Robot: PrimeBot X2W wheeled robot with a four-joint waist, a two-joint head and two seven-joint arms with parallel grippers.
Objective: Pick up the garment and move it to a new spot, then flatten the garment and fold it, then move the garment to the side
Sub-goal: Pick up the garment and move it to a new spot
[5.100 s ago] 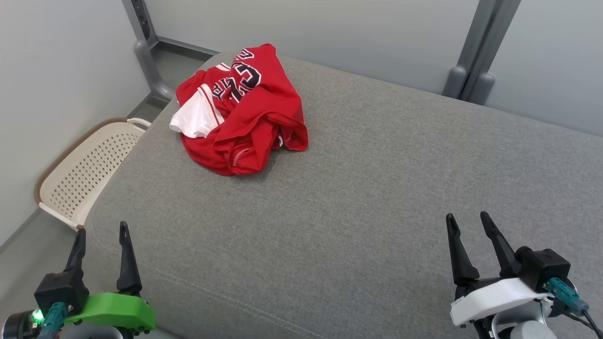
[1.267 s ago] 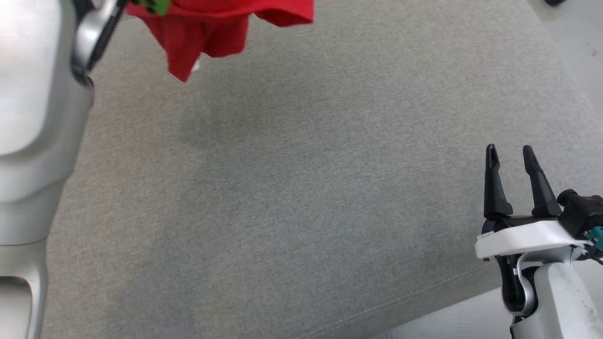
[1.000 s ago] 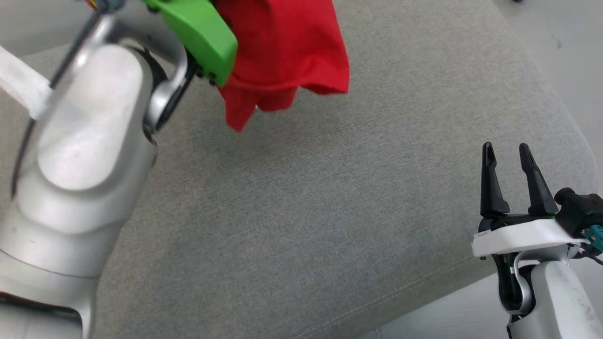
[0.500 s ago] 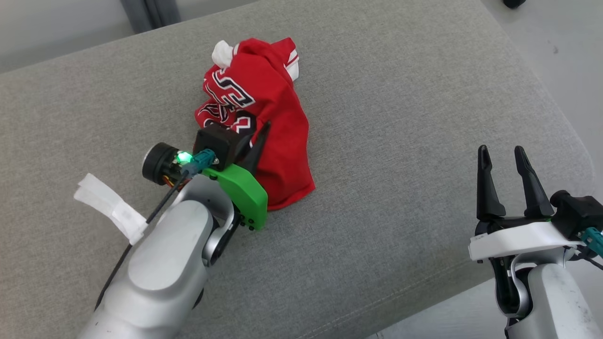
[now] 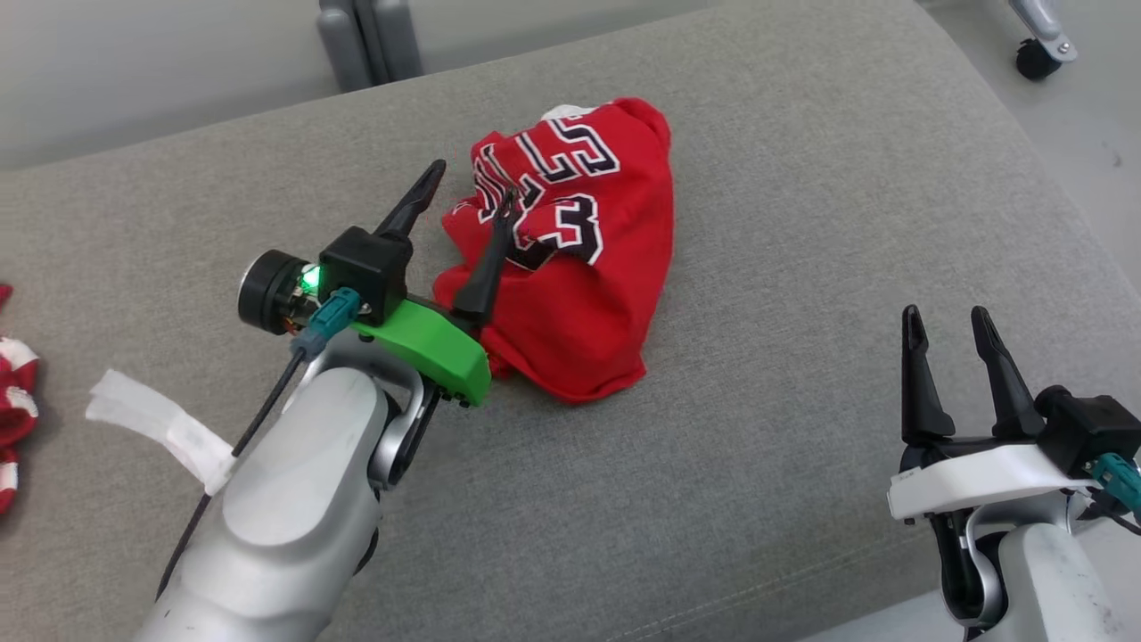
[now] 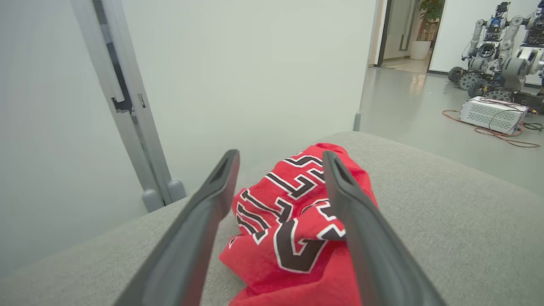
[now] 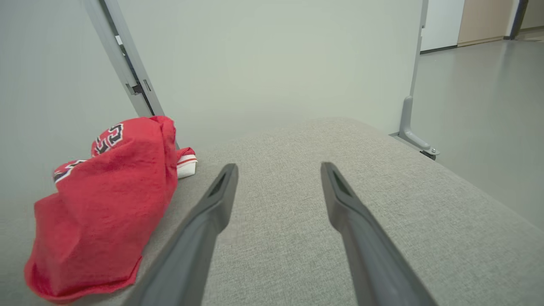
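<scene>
Crumpled red jersey with black-and-white lettering point(image 5: 579, 294) sits in a heap mid-way across the grey fabric-covered cushion point(image 5: 802, 223), slightly toward the far side. No hem, collar or sleeve is laid out; it's all folds.

My read on handling: light, limp, thin cloth. Not fragile, probably a bit slick. It'll drape and bunch, and a deep pinch will likely catch several layers at once. A grab mid-heap just lifts a ball.

Best holds I can see are the loose red edge at the near lower corner of the heap and the white-trimmed bit poking out at the far top. I'd take one with each tool, pinch shallow, then pull apart to spread it.

Left tool point(image 5: 470, 187) is open and gripping nothing. One finger lies over the heap's left side, the other over bare cushion just beside it.

Right tool point(image 5: 943, 314) is open and empty, near the cushion's front right corner, well apart from the jersey.

Another red-and-white cloth point(image 5: 11, 392) is at the far left edge; I can't tell what it is.
</scene>
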